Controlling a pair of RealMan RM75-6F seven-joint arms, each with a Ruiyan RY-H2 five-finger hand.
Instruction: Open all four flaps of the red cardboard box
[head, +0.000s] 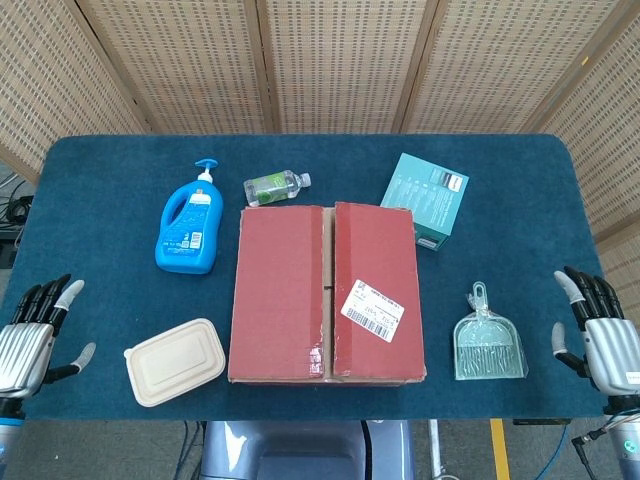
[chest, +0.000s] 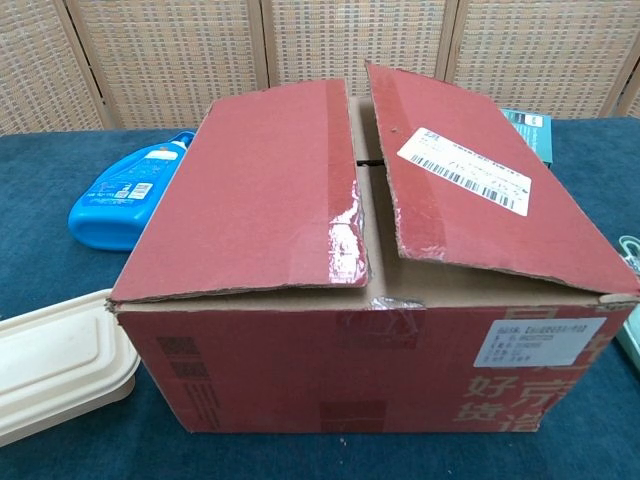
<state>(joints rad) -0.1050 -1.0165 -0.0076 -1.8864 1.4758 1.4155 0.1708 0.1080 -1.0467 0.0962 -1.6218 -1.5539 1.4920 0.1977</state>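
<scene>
Blue-carpeted tabletop (head: 100, 180). Red box (head: 326, 292) sits mid-front, top flaps down with a slight gap. Left of it: blue detergent bottle (head: 188, 231) lying flat, beige lidded container (head: 175, 361) near front edge. Behind box: small clear bottle (head: 273, 187) on its side, teal carton (head: 428, 200). Right: clear dustpan (head: 488, 342).

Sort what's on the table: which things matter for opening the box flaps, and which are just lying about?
Part of the job:
red cardboard box, both top flaps down
left hand, open
right hand, open

Lying about:
blue detergent bottle
small clear bottle
teal carton
beige lidded container
clear dustpan
</scene>
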